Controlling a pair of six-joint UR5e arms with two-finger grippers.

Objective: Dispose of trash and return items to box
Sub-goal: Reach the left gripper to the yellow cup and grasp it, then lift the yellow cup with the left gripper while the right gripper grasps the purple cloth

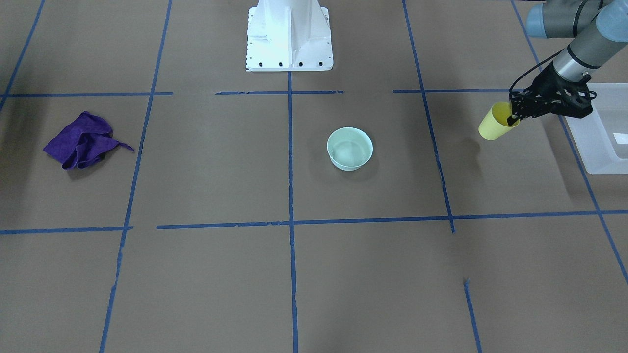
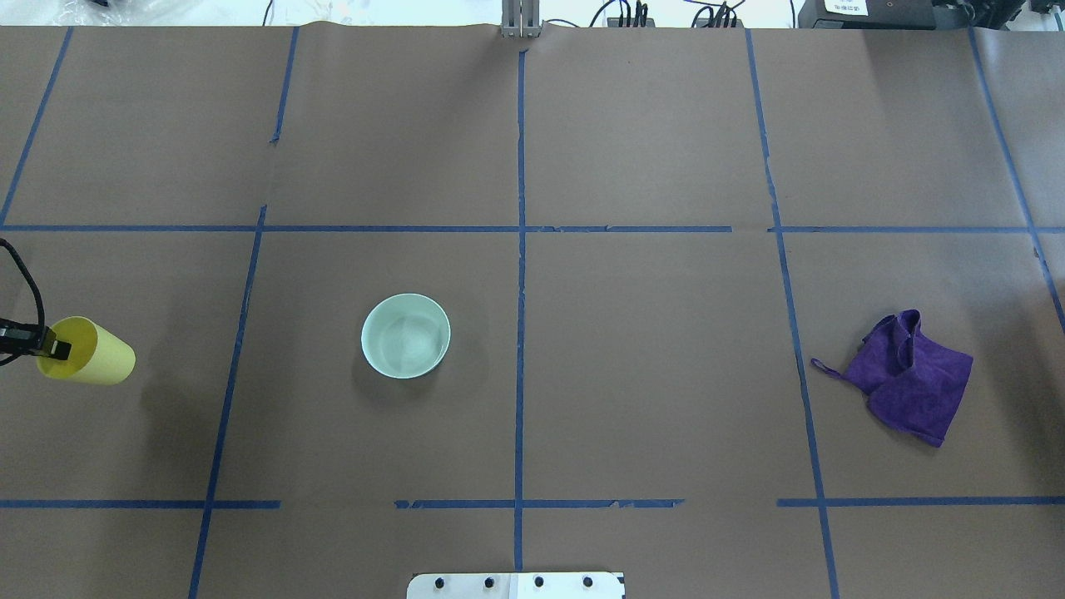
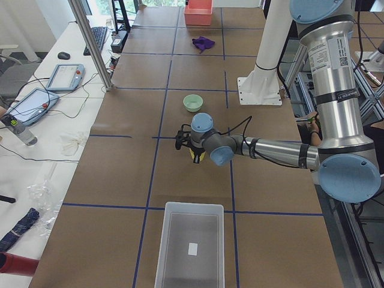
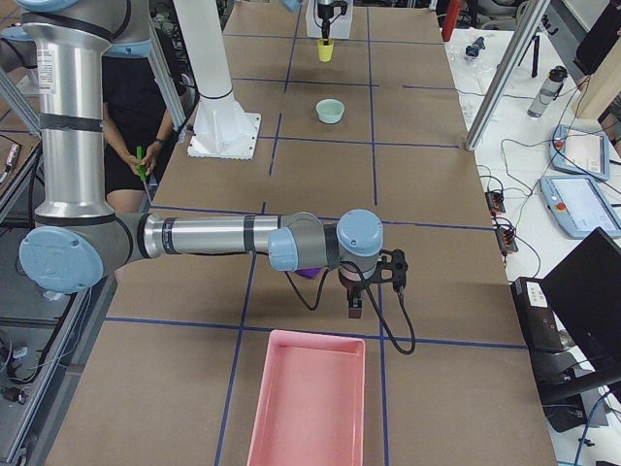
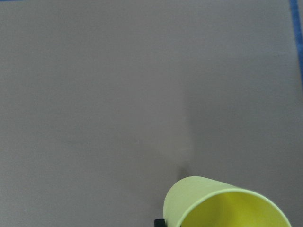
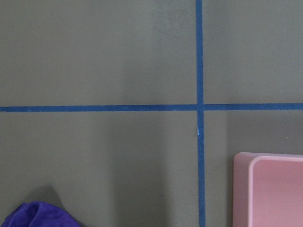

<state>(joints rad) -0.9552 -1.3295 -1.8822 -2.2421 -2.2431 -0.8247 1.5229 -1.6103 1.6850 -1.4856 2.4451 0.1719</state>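
Observation:
My left gripper is shut on the rim of the yellow cup, with one finger inside it. It holds the cup tilted above the table, beside the translucent box. The cup also shows in the overhead view, in the left wrist view and in the exterior left view, short of the box. The mint-green bowl stands upright and empty near the table's middle. My right gripper shows only in the exterior right view, low over the table; it is open.
A crumpled purple cloth lies on the robot's right side, near the right arm. A pink tray stands at that end of the table. The white robot base is at the table's rear edge.

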